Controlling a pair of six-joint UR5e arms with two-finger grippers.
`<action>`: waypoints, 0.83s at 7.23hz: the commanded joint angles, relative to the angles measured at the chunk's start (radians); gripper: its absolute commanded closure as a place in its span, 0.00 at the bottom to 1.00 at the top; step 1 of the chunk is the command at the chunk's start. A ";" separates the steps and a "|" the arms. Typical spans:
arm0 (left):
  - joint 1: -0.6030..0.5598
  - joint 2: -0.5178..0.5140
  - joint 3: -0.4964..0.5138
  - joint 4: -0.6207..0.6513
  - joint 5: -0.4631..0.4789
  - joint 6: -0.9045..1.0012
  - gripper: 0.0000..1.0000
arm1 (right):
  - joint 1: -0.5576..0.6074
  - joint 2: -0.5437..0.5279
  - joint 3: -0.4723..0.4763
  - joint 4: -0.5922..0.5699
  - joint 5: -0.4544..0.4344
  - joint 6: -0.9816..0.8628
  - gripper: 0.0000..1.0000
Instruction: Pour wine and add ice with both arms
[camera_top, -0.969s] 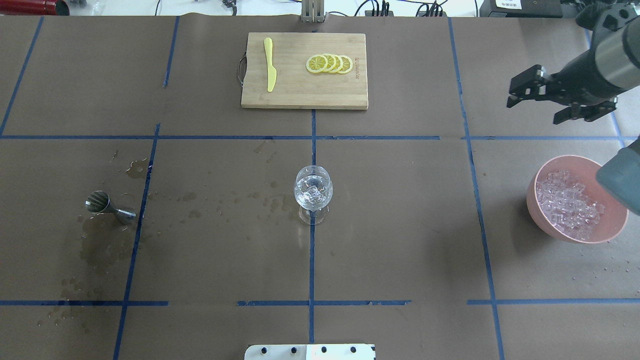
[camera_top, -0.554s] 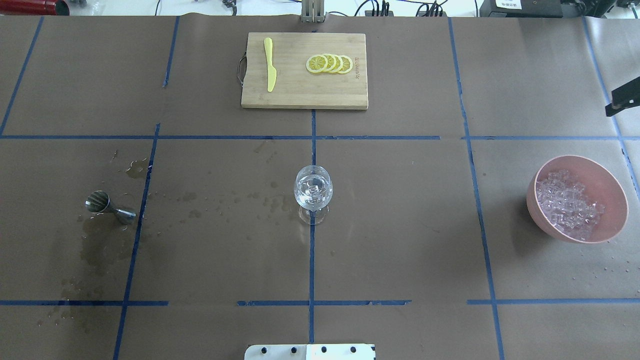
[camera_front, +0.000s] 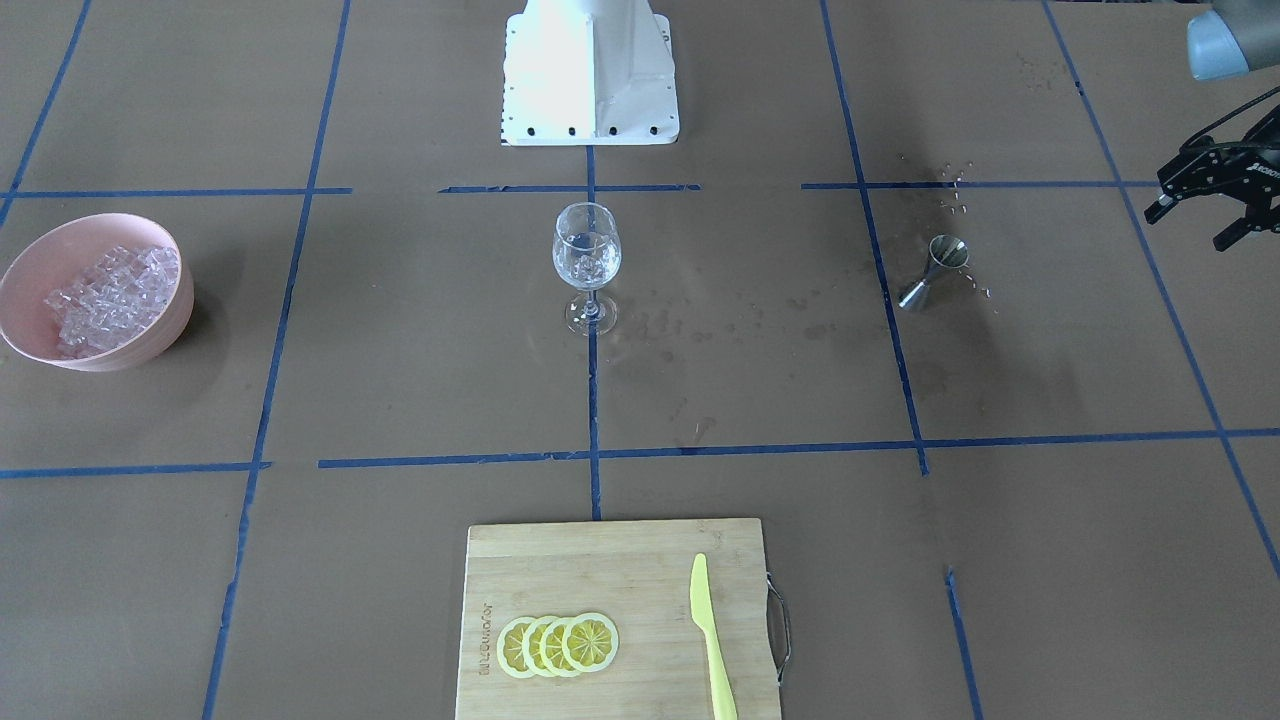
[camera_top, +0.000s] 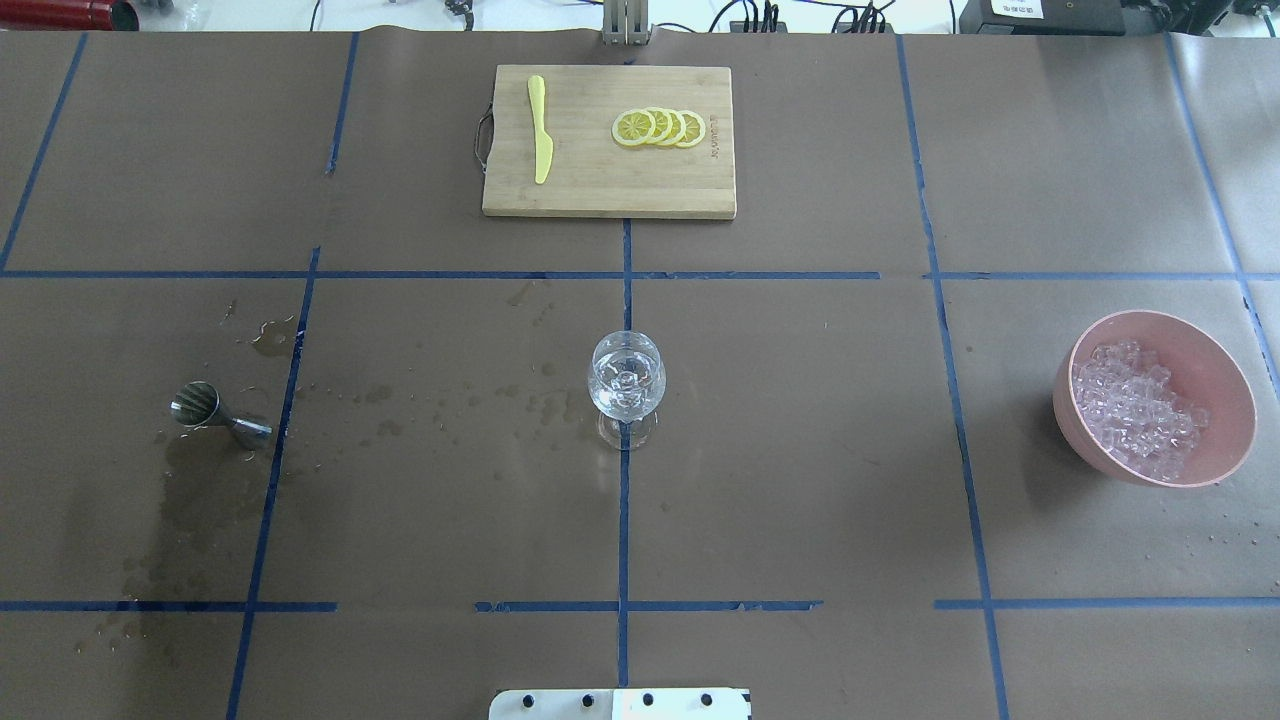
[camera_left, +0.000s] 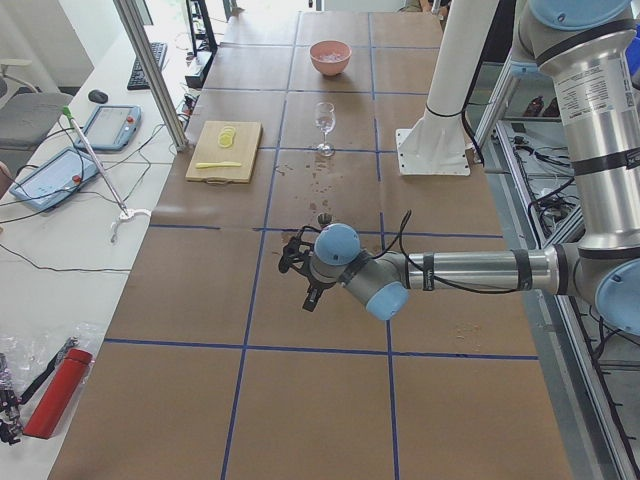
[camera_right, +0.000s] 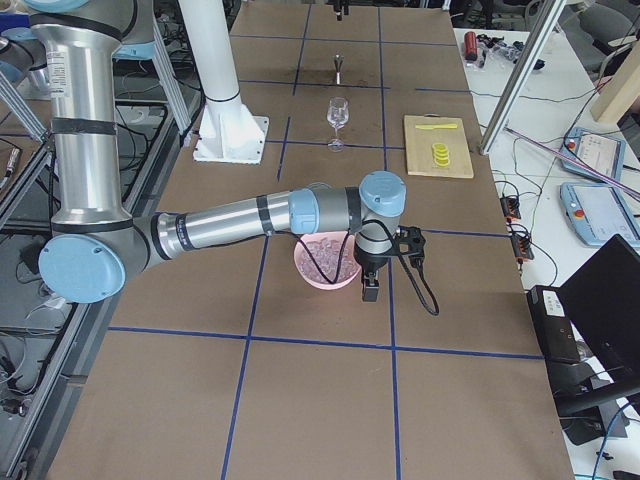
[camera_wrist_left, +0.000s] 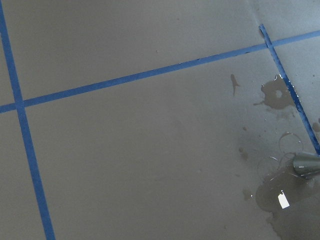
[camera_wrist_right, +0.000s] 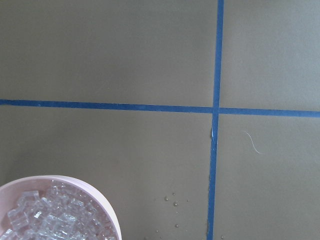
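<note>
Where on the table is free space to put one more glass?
Free: the dry patch between the wine glass and the pink bowl, and between the glass and the cutting board. Toward the jigger the paper is wet and spotted.

Left pincer (camera_front: 1187, 230) spread apart

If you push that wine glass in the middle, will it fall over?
Probably, if pushed high up: the wine glass stands on a thin stem and small foot, with ice in its cup making it top-heavy. It looks like thin clear glass, so likely breakable. Wet spots beside it might let it slide.
</note>
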 joint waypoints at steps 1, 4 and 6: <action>-0.028 0.003 -0.045 0.199 -0.004 0.110 0.00 | 0.006 0.006 -0.044 -0.002 -0.002 -0.028 0.00; -0.145 -0.104 -0.040 0.466 0.047 0.287 0.00 | 0.004 0.062 -0.096 -0.005 -0.005 -0.031 0.00; -0.266 -0.135 -0.027 0.559 0.053 0.386 0.00 | 0.004 0.099 -0.153 -0.002 0.000 -0.056 0.00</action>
